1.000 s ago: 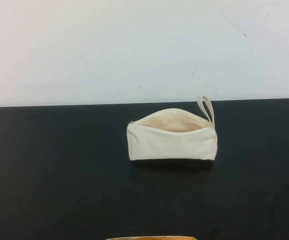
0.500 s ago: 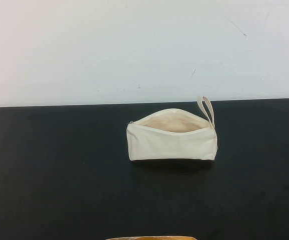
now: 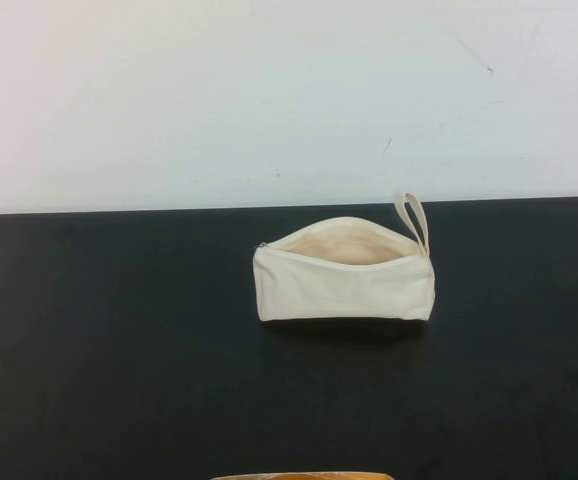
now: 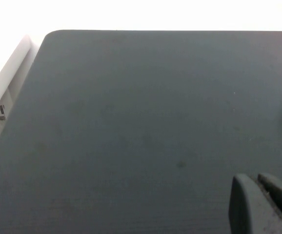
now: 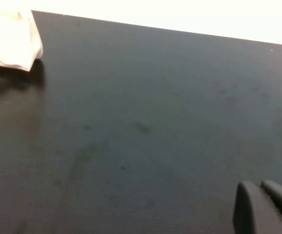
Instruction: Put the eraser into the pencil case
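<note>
The black worktop (image 3: 119, 380) fills most of the high view, with a white wall behind it. Near its middle lies the pencil case (image 3: 345, 283), a cream pouch with its zip open, showing a peach lining, and a loop strap (image 3: 413, 220) standing up at its right end. A corner of the pouch also shows at the edge of the right wrist view (image 5: 10, 41).

Neither arm appears in the high view. The left claw (image 4: 264, 204) shows only in its own wrist view, low over bare worktop on the left side, its 2 fingers lying close together and holding nothing. The right claw (image 5: 265, 209) sits likewise over bare worktop to the right of the pouch, fingers together and empty.

The eraser cannot be found in any view, so it may already be inside the pouch or out of sight. A thin yellowish edge (image 3: 299, 476) at the near border of the high view is too cropped to identify.

If the eraser has yet to go in, the soft mouth is the risk: a claw brushing the rim could fold it shut or drag the light pouch away.
</note>
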